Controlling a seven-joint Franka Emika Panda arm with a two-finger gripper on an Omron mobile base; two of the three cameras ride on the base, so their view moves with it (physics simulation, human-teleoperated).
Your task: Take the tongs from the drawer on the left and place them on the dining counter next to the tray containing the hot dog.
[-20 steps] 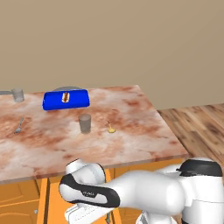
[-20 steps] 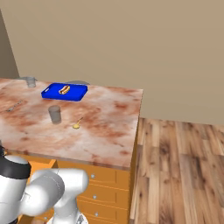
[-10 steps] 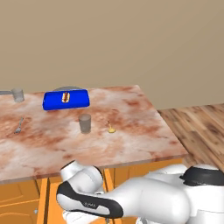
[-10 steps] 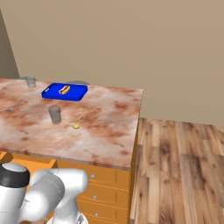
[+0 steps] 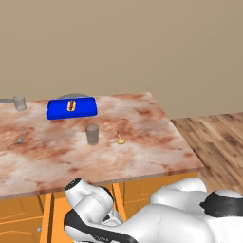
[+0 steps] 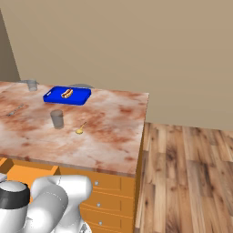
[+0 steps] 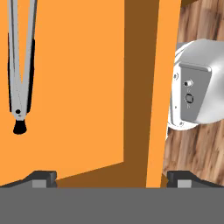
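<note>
Both base views look down across the dining counter [image 5: 142,156]; hand view peers closely into the drawer [image 7: 87,87].

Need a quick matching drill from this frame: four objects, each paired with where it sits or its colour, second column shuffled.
Column one:
1. tongs
2. hot dog
3. grey cup
4. gold spoon

Column two:
A. on the blue tray
B. lying inside the open orange drawer
C. flat on the marble dining counter, just right of the cup
D. upright on the counter, in front of the tray

Pairs: 1-B, 2-A, 3-D, 4-C
</note>
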